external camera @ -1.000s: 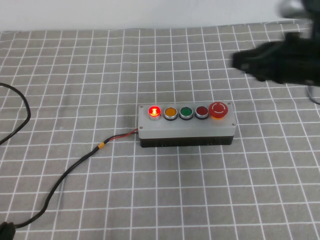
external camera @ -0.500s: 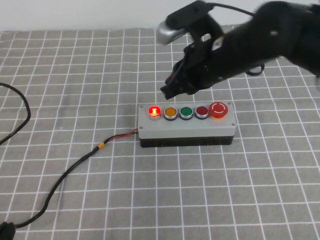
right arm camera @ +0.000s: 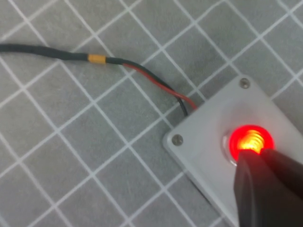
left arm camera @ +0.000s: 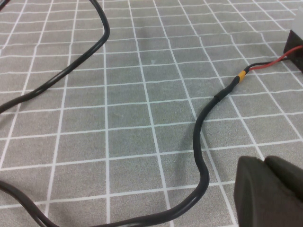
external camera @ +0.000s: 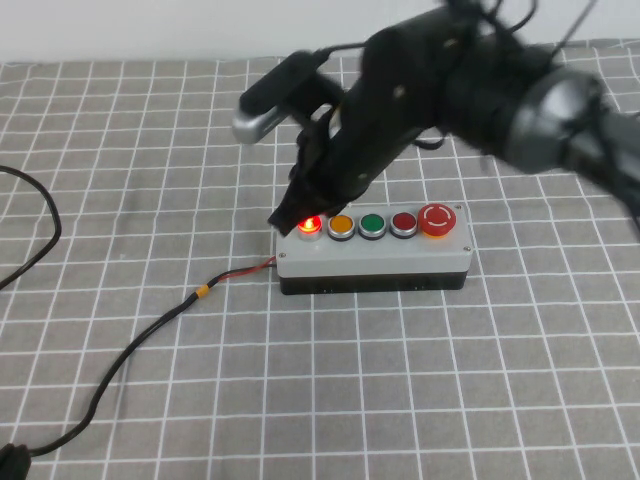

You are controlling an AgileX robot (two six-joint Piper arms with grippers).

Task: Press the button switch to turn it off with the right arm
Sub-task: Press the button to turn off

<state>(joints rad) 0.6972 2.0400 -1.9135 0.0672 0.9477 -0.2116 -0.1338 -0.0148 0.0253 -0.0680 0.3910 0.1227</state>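
The button switch (external camera: 309, 225) glows bright red at the left end of the grey five-button box (external camera: 372, 258). My right gripper (external camera: 288, 219) is shut, and its tip sits at the glowing button. In the right wrist view the shut fingertips (right arm camera: 258, 158) overlap the edge of the lit button switch (right arm camera: 248, 140) on the grey box (right arm camera: 203, 142). My left gripper (left arm camera: 265, 163) is shut and empty, low over the tablecloth beside the black cable (left arm camera: 201, 156), out of the high view.
Orange (external camera: 341, 225), green (external camera: 373, 224), dark red (external camera: 404, 223) and a large red mushroom button (external camera: 438, 219) follow along the box. A black cable (external camera: 140, 340) with a yellow band runs from the box's left end to the front left. A grey checked cloth covers the table.
My right arm has swept in from the far right, across and down to the left end of the box, and its tip now reaches the glowing button. The button stays lit.
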